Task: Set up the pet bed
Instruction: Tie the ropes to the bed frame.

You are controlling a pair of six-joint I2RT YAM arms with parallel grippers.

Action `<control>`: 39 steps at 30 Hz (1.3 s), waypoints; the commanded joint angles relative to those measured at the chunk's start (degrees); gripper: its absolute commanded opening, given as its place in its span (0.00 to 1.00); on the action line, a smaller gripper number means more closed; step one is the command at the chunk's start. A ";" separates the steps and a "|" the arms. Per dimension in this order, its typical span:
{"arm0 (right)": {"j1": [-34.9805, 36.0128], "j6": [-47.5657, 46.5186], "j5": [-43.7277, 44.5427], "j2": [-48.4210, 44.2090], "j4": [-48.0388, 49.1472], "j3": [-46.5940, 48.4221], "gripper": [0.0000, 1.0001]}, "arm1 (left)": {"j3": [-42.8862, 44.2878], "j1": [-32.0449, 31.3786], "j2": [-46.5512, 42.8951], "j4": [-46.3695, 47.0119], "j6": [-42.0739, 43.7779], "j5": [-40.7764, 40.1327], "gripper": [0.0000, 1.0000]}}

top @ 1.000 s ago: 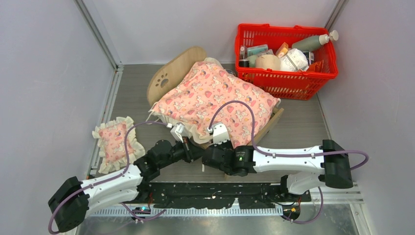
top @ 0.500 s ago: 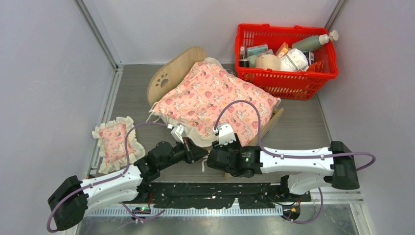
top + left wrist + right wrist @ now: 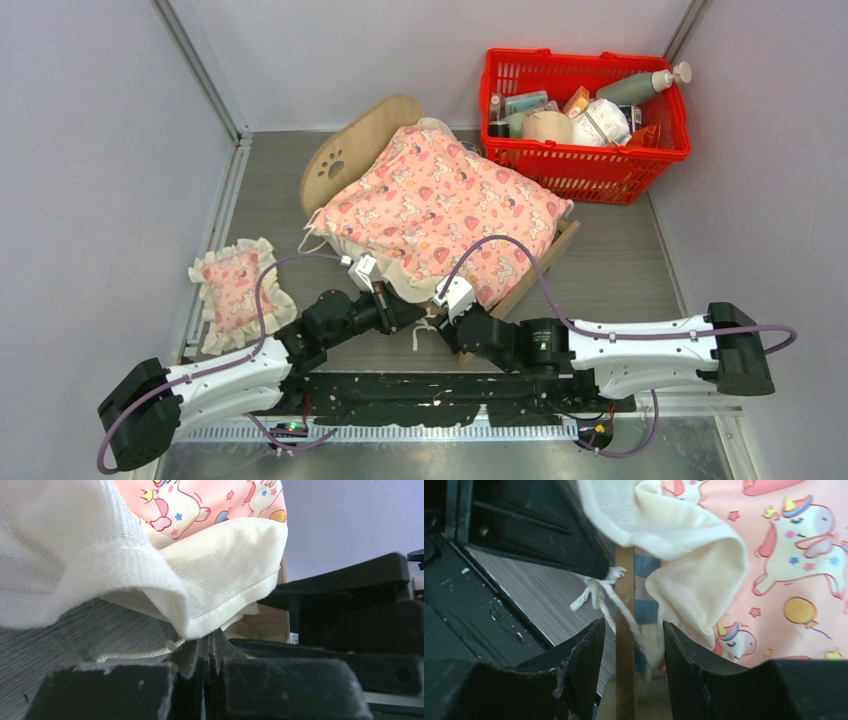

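The pet bed [image 3: 355, 148] stands mid-table, its arched paw-print headboard at the far left. A pink patterned blanket [image 3: 440, 205] with a cream frill covers it. My left gripper [image 3: 421, 312] is at the bed's near corner, jaws shut on a trailing white string [image 3: 135, 655]. Close beside it, my right gripper [image 3: 446, 322] is open. Its fingers [image 3: 586, 655] straddle the bed's plywood edge board [image 3: 625, 675] without pinching it. A strip of blue-striped mattress [image 3: 647, 607] shows behind the board.
A small pink frilled pillow [image 3: 237, 290] lies on the table at the left, near the wall rail. A red basket [image 3: 590, 162] full of bottles and packets stands at the back right, close to the bed's far corner. Walls close in on three sides.
My right gripper has opened and let go of the blanket's near edge, and its arm has drawn back toward the near edge and to the right. The left gripper stays shut in place.
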 commanded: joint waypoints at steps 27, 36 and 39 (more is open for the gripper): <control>3.83 -18.12 -0.66 0.74 8.88 -2.02 0.40 | 0.78 -0.22 0.54 3.49 -2.12 1.79 0.00; 3.83 -21.73 1.27 4.28 10.53 -1.08 0.15 | 0.79 -0.22 -0.46 2.67 -1.57 1.84 0.08; 3.83 -21.88 1.43 3.73 10.72 -1.68 0.07 | 0.63 -0.22 -0.78 2.52 -1.49 1.82 0.12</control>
